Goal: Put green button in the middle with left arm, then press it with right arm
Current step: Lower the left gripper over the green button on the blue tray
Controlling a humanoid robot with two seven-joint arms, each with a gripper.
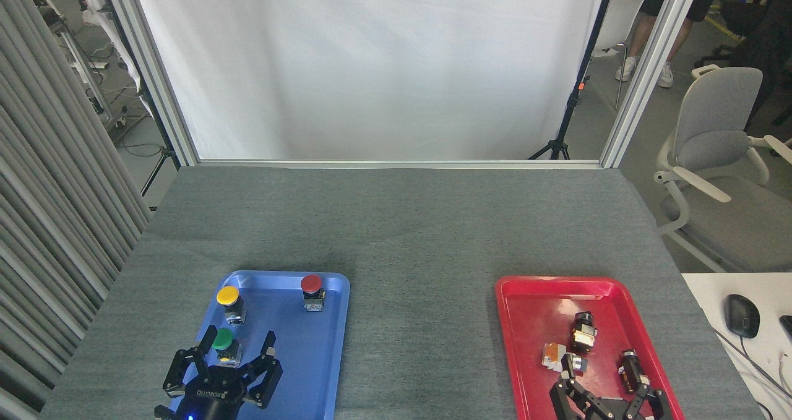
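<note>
My left pincer (238, 352) hung low over the near end of the blue tray (328, 346), fingers spread wide and holding nothing. The green button (223, 339) stood upright inside that tray, in its near-left part, and it sat just at 12 o'clock from my left palm, between the spread fingers but nearer the left one; I could not tell whether any finger touched it. Its long axis ran straight up, cap on top, blocky base on the tray floor, so I judged the fingers would have to close across the base below the cap. The yellow button (228, 296) stood close behind it at 12 o'clock, and the red button (311, 284) lay off at about 1 o'clock, well apart.

The middle (424, 339), bare grey cloth on the tabletop (396, 222) between the two trays, lay at about 3 o'clock from the green button, beyond the blue tray's right rim. My left arm was by far the nearer one to the button.

My right pincer (609, 392) sat at the near end of the red tray (532, 321), fingers spread and empty as far as I could see, among small loose parts. The middle lay at roughly 9 o'clock from it. I judged the task at the grasp stage: button not yet lifted, nothing yet pressed
</note>
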